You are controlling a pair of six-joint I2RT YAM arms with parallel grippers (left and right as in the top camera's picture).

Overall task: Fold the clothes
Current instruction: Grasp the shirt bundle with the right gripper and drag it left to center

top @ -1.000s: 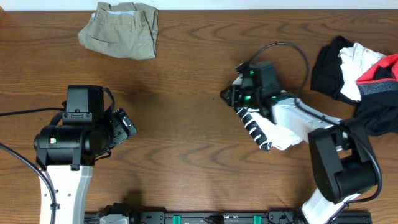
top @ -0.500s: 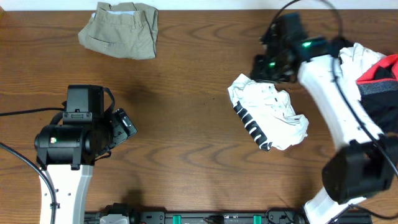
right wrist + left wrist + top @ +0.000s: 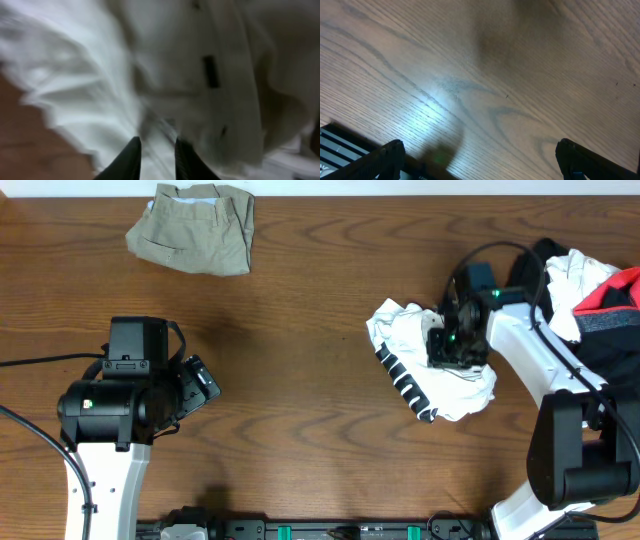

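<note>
Two fingers (image 3: 131,159) of the right hand (image 3: 156,145), nearly shut, sit in the white top (image 3: 458,392) beneath (pinching it? I cannot tell). Catching several layers would likely drag the whole heap unspread.

right wrist: all blur, you can't tell if right gripper (image 3: 156,145) grips white top (image 3: 75,75) | overhead: clothes pile (image 3: 575,280) cut by right edge | left wrist: left gripper (image 3: 479,147) fingers (image 3: 387,156) cropped at bottom

Crumpled white top (image 3: 405,330) – striped trim, folded khaki piece (image 3: 192,227) – far corner, dark pile (image 3: 530,300)
</note>
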